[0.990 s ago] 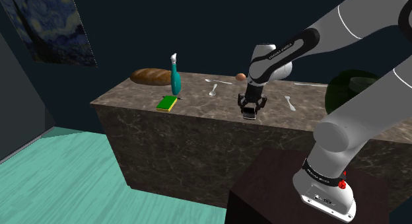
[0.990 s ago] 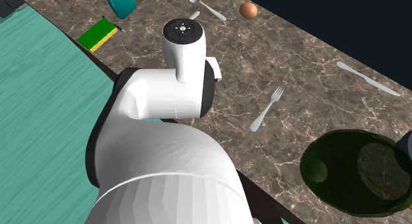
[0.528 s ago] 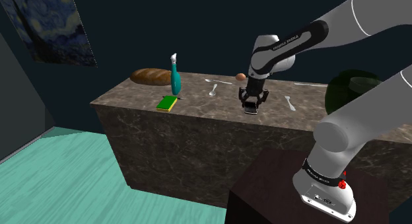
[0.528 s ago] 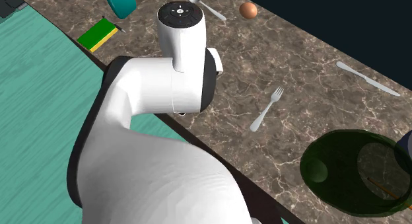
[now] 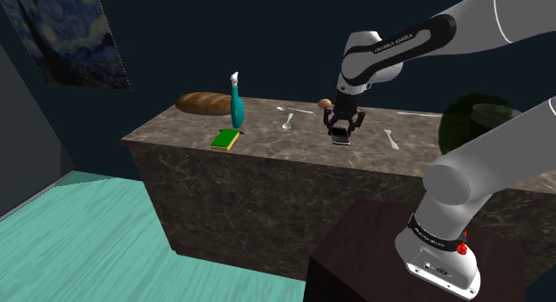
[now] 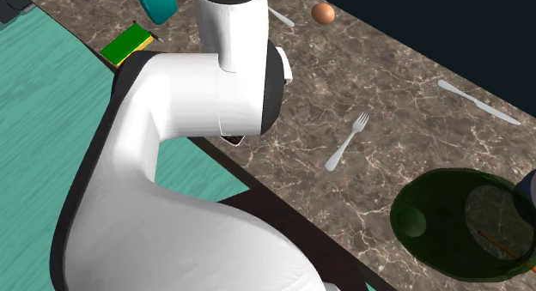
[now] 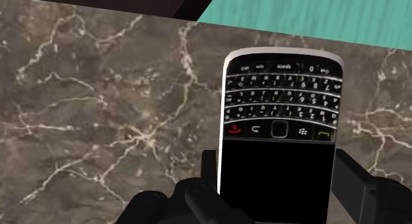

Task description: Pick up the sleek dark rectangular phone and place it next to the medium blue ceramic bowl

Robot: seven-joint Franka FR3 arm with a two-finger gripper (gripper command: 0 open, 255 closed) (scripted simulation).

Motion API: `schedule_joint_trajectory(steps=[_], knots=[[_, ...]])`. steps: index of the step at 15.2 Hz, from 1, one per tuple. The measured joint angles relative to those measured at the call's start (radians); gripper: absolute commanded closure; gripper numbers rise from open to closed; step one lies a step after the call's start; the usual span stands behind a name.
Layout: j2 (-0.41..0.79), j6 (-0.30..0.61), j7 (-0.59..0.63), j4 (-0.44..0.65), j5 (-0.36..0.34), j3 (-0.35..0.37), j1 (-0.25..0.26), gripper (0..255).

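the dark box stand (image 5: pixel 356 256) sits nearest; the white arm (image 5: pixel 490 153) rises from it and bends over a brown marble counter (image 5: pixel 276 142) veined in white. the black gripper (image 7: pixel 276 164) points down at the stone, closed on the phone (image 7: pixel 282 90): its fingers (image 7: pixel 350 180) press the two long edges of the screen half. the phone is a flat black rectangle with rounded corners and a pale rim. its long axis runs across the fingers' pointing direction, so it is held roughly flat, face up, keypad end toward the counter's front edge, dark screen in the hand. in the shoulder view it is near the fork (image 5: pixel 392 138), on that view's left of it.

the fork is grey metal and lies flat. well to the shoulder view's left of it, by the counter's front edge, lies a flat green and yellow sponge (image 5: pixel 226 139). behind that a slim teal bottle (image 5: pixel 237 104) with a white top stands upright. a grey spoon (image 5: pixel 287 123) lies between bottle and fork; a small brown egg (image 5: pixel 325 103) sits farther back than the fork. on the fork's other side stands a big dark green bowl (image 6: pixel 438 188), glossy and see-through; a rounded shape shows inside by its wall, too dim to name. a grey knife (image 6: pixel 478 101) lies flat beyond the fork by the counter's back edge. farthest from the fork, a long brown loaf (image 5: pixel 205 102) lies at the counter's far corner.
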Motion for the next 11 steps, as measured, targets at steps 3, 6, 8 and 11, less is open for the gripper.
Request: schedule_joint_trajectory(steps=[3,6,8,11], knots=[[-0.018,-0.045,0.004,0.027,-0.002,-0.001,0.000,255],[-0.033,-0.089,0.004,0.056,-0.006,-0.005,-0.002,255],[-0.042,-0.119,0.006,0.077,-0.007,-0.006,-0.003,255],[-0.054,-0.165,0.009,0.111,-0.010,-0.007,-0.003,255]])
